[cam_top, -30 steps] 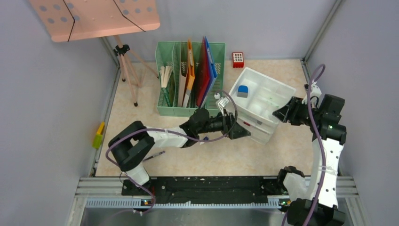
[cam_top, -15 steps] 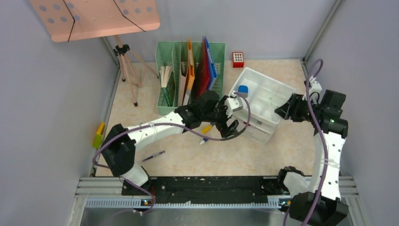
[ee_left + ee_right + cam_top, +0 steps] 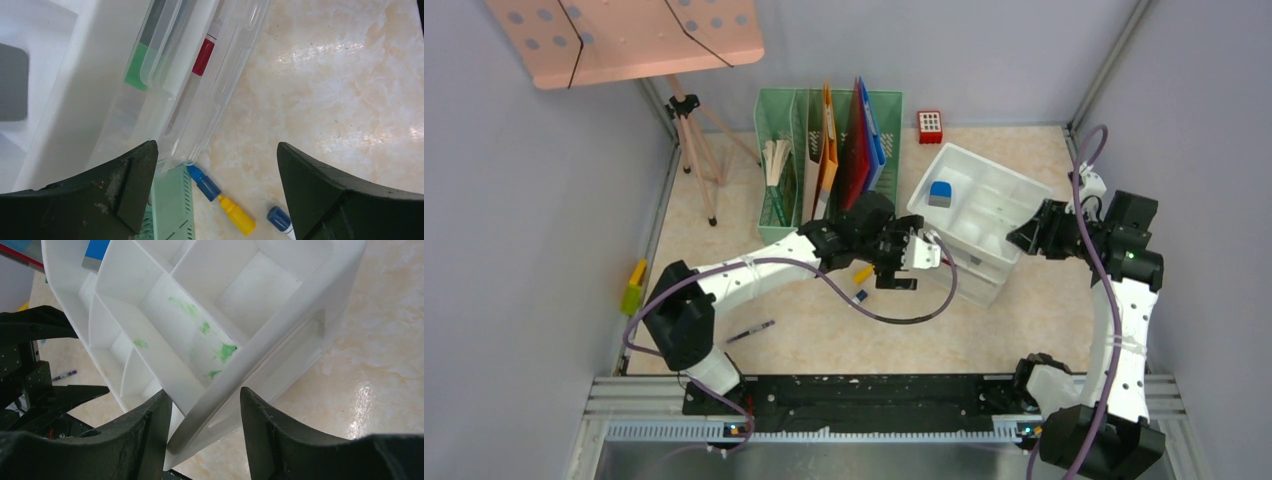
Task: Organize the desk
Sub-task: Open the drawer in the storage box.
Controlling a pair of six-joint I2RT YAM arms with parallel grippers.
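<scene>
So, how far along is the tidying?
Done: folders stand in the green rack, a blue block lies in the white organizer. In hand: the right gripper holds the organizer's corner; the left gripper hovers open above the markers. Left: those markers and a pen lie loose on the desk.

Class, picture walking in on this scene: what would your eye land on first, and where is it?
The white organizer at the right rear of the desk stands out, its rim clamped by the right hand. Beside it the left hand hangs open above loose marker pens, and a pink perforated plate looms in the far left corner.
</scene>
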